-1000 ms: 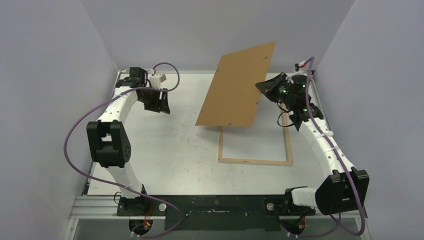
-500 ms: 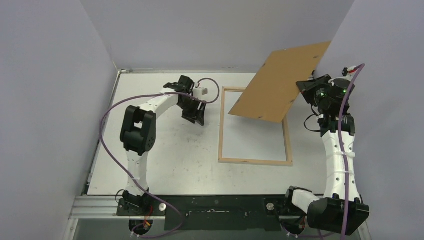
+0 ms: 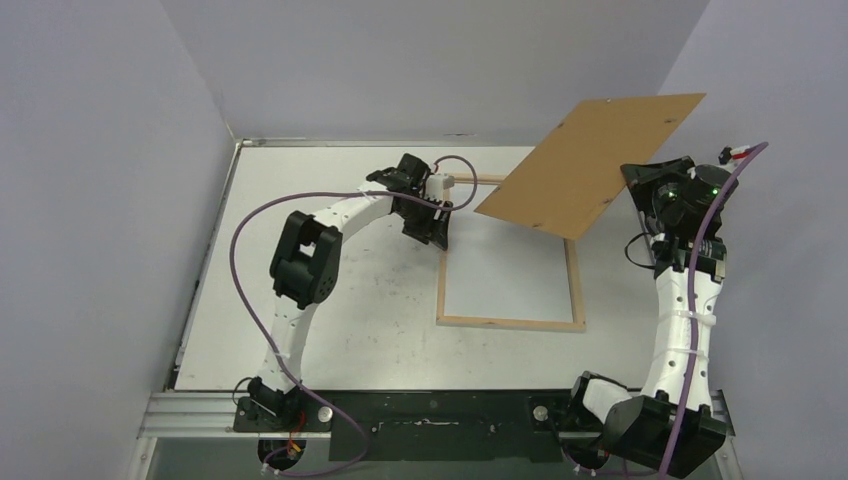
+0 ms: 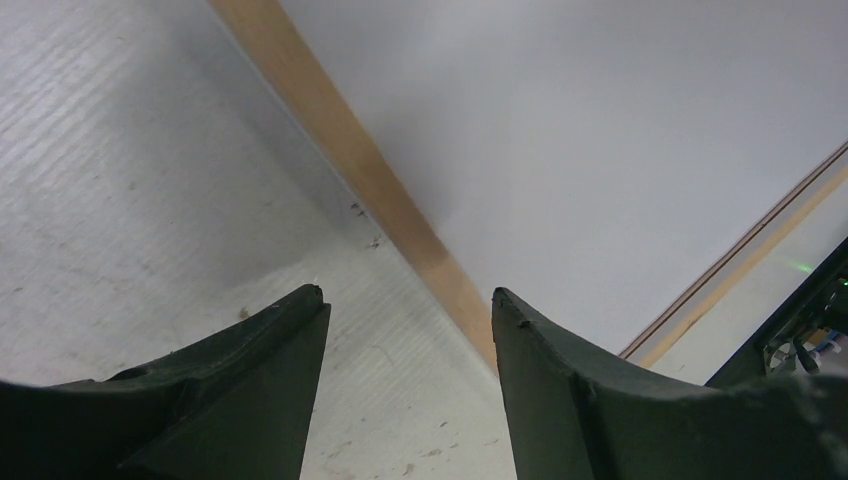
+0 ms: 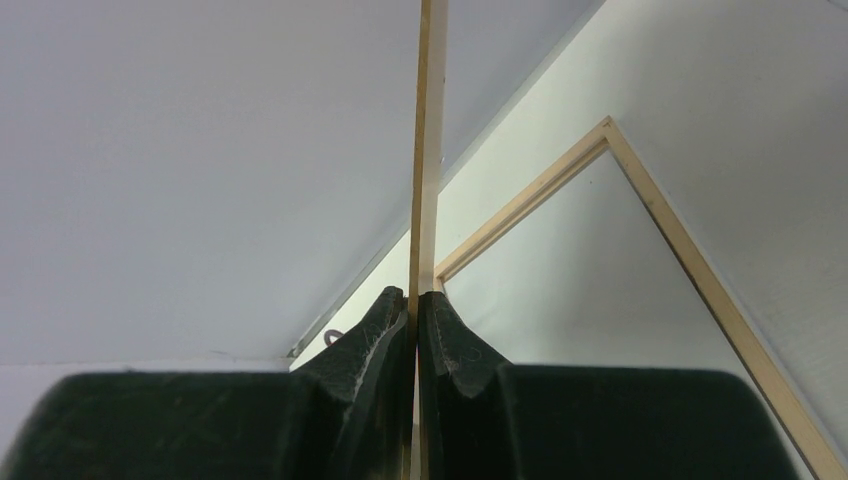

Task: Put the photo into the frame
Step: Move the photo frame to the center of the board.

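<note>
On the left, the left arm is arching across the desk, its jaws hanging at the 9 o'clock side of the frame. The left wrist view shows these jaws standing partly open and gripping nothing, with the frame's left bar running beneath the gap.

The frame is lying flat at about 3 o'clock from the desk's middle. Inside its bars a smooth white sheet is showing, seemingly the photo with its plain back up, though I cannot tell for sure.

Toward the frame's 1 o'clock, a brown backing panel is hanging tilted in the air, overlapping the far right corner. The right arm is holding it there. Its jaws are pinching tight on the panel's 4 o'clock edge.
</note>
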Robot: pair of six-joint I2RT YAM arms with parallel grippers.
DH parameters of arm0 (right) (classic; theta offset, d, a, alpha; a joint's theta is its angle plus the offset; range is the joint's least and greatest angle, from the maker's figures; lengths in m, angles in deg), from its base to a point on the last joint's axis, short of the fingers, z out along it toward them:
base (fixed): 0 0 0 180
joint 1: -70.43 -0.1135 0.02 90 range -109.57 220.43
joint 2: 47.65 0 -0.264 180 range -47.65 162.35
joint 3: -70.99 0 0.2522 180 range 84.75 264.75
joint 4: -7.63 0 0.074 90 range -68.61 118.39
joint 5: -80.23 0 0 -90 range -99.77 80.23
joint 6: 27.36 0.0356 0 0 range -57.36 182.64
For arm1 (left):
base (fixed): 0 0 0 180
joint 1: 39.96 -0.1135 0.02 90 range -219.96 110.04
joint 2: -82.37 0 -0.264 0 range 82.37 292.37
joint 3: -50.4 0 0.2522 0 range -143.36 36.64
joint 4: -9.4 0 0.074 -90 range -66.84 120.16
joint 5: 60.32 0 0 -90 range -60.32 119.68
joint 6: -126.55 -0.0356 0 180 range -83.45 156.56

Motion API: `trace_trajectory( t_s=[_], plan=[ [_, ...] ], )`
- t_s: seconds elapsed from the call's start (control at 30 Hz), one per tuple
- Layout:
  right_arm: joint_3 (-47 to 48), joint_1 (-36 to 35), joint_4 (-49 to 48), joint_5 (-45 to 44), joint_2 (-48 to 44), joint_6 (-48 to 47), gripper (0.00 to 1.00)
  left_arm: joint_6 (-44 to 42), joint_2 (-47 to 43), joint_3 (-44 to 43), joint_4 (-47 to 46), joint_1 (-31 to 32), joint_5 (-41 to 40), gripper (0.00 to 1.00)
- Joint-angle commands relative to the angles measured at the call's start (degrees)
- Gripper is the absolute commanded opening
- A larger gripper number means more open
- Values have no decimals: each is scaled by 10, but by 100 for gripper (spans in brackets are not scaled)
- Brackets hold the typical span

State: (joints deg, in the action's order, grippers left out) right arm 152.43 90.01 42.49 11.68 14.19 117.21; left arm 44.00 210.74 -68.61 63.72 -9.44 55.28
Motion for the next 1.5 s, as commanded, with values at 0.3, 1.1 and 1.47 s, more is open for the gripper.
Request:
trace_trajectory(
  t_s=[0.3,1.1,1.47],
  plan=[
    [21,3,-55,13,-44,18,5,25,26,-19,-54,31,-56,59],
    [32,4,-24,-11,-48,6,5,40,14,47,-87,14,-57,24],
    [-12,5,-77,30,-47,38,5,28,-39,123,-93,-30,-66,23]
  ],
)
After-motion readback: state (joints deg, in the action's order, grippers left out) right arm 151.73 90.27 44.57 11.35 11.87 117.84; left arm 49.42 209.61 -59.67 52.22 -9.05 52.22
